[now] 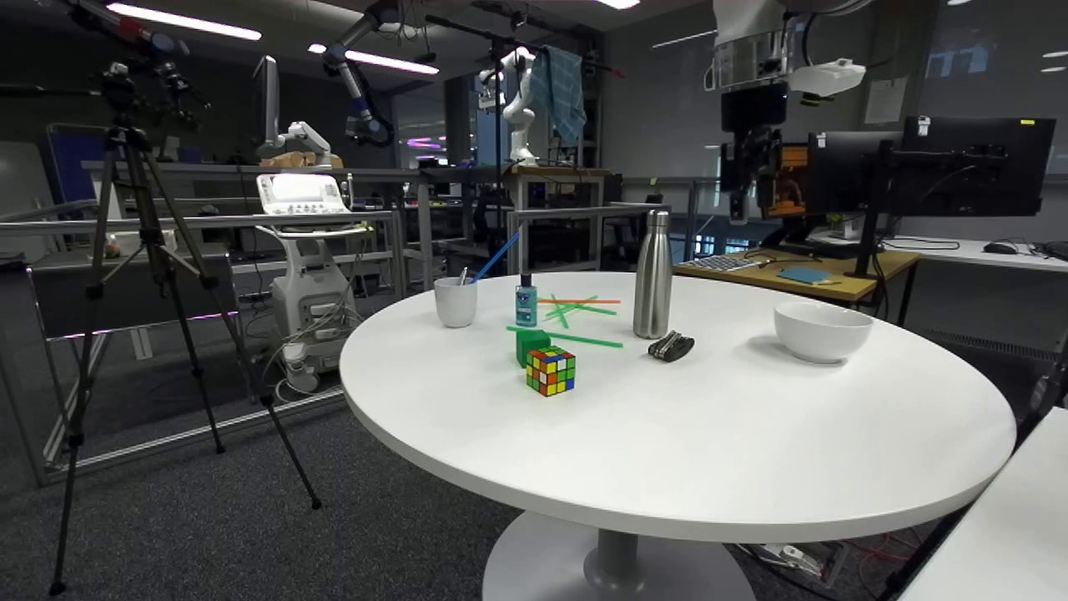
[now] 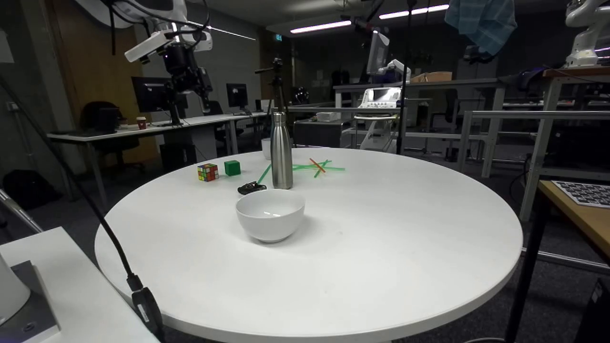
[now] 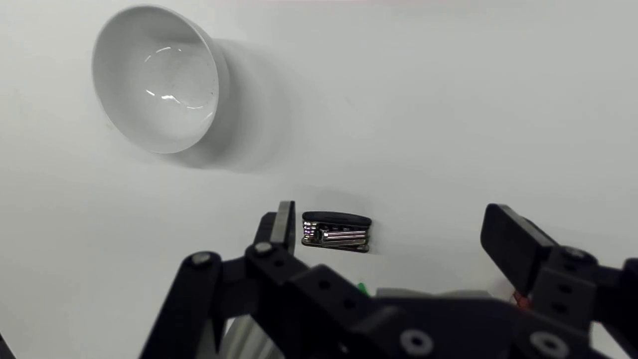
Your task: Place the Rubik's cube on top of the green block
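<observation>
The Rubik's cube [image 1: 551, 371] stands on the white round table, in front of the plain green block [image 1: 527, 340] in this exterior view and partly covering it. In an exterior view, the cube [image 2: 208, 172] and the green block [image 2: 232, 167] show side by side with a small gap. My gripper [image 1: 751, 204] is high above the table, well away from both; it also shows in an exterior view [image 2: 194, 99]. In the wrist view, my gripper [image 3: 394, 224] is wide open with nothing between its fingers. A small red patch shows behind the right finger; I cannot tell what it is. The green block is hidden there.
A black multi-tool [image 3: 336, 232] lies below the gripper's view. A white bowl [image 3: 159, 80] and a steel bottle [image 1: 653, 280] stand nearby. A white cup [image 1: 455, 302], a blue sanitizer bottle [image 1: 526, 305] and several green sticks [image 1: 584, 338] are near the block.
</observation>
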Available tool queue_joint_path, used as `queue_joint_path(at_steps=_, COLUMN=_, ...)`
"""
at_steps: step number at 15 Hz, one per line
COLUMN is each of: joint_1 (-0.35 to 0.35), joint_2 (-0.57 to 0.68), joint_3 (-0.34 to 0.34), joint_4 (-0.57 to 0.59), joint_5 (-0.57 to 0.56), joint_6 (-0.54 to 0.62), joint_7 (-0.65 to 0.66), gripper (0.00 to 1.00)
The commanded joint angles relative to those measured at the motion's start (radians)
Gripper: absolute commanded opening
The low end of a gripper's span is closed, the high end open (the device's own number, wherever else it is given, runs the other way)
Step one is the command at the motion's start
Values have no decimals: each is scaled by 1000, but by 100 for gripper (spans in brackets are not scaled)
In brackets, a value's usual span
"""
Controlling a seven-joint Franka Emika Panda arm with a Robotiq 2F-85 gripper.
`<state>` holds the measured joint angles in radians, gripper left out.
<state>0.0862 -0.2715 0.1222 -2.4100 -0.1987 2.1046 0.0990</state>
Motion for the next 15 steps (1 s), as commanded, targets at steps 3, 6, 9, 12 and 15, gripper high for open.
queue_joint_path(at_steps=3, joint_1=17, joint_2=122, joint_3=16, joint_4=75, joint_5=1, joint_6=42, joint_7=-35, gripper=100)
queue_joint_path(at_steps=6, joint_1=19, joint_2=190, joint_3=17, joint_4=98, joint_5=14, joint_6=102, joint_7=-66, gripper=100)
queue_joint_path(at_steps=9, joint_1=22, joint_2=253, joint_3=14, joint_4=135, joint_5=34, joint_6=150, joint_7=-103, gripper=100)
queue_joint_path(at_steps=12, joint_1=30, joint_2=319, joint_3=20, joint_4=188, joint_5=66, joint_6=166, joint_7=-146, gripper=100)
queue_joint_path(at_steps=15, joint_1=43, joint_2=373, joint_3=28, joint_4=240, joint_5=95, joint_6=160, joint_7=-185, gripper=100)
